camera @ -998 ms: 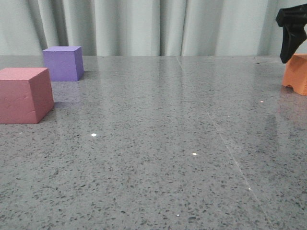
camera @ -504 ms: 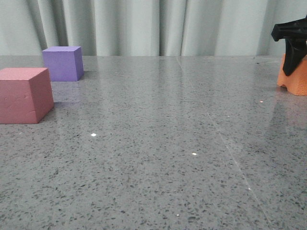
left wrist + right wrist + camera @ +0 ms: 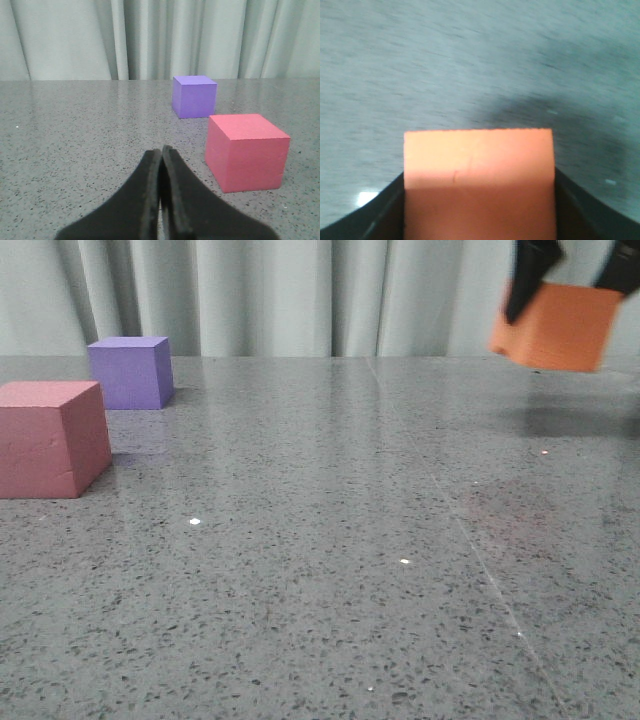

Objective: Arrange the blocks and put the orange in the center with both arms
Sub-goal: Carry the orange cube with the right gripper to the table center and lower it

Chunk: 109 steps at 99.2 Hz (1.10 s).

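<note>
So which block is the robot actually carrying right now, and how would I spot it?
Look to the far right of the grey speckled table, in front of the pale curtain. There the right gripper holds an orange cube in the air, its shadow on the tabletop below. The purple cube and pink-red cube both sit on the table at the left.

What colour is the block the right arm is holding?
Orange; the block shows best in the right wrist view.
</note>
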Tool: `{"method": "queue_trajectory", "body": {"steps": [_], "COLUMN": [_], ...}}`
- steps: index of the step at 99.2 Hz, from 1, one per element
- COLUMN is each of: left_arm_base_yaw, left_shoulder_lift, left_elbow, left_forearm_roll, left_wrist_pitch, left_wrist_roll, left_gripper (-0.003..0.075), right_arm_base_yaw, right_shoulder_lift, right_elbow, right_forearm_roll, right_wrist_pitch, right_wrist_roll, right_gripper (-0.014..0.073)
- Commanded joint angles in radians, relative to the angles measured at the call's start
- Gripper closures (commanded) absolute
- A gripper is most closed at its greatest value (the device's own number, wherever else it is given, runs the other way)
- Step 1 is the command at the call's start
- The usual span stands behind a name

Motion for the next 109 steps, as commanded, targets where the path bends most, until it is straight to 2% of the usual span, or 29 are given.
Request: {"method": "queue_trajectory", "body": {"steps": [1,21,38,59,83,90,97,109], "left_arm_base_yaw": [0.003,0.003,0.003,0.003,0.003,0.003,0.003,0.003], "left_shoulder_lift": [-0.029,-0.029,-0.029,-0.029,-0.029,-0.029,-0.029,-0.029], "left_elbow": [0.053,0.053,0.053,0.053,0.053,0.053,0.053,0.053], "left_forearm_roll": [-0.007,-0.007,-0.007,-0.007,-0.007,-0.007,-0.007,-0.007], "left_wrist_pitch": [-0.089,-0.089,-0.089,-0.089,-0.089,-0.089,-0.089,-0.089], "left_wrist_roll": [-0.002,-0.002,-0.002,-0.002,-0.002,-0.002,-0.002,-0.002], "left_gripper": [0.0739,0.0739,0.0739,0.0739,0.0739,0.0739,0.0739,0.0739], "right_arm_base_yaw": [0.063,0.215,0.313,0.404,0.423,0.423,0.423,0.423], "right_shoulder_lift": [-0.039,0.050,0.162,0.286,0.352,0.352,0.352,0.352], "right_elbow": [-0.069,-0.187,-0.309,-0.419,-0.463,-0.463,-0.463,-0.463], "right_forearm_roll": [0.002,-0.130,-0.248,-0.260,-0.267,-0.267,-0.266,-0.257], "right_wrist_pitch": [-0.026,-0.008,0.061,0.075,0.092,0.093,0.093,0.093], "right_wrist_roll": [0.045,0.207,0.368,0.429,0.459,0.459,0.459,0.459], "right_gripper": [0.0503,0.0503,0.0503,0.0503,0.0489,0.0440,0.0352,0.0132]}}
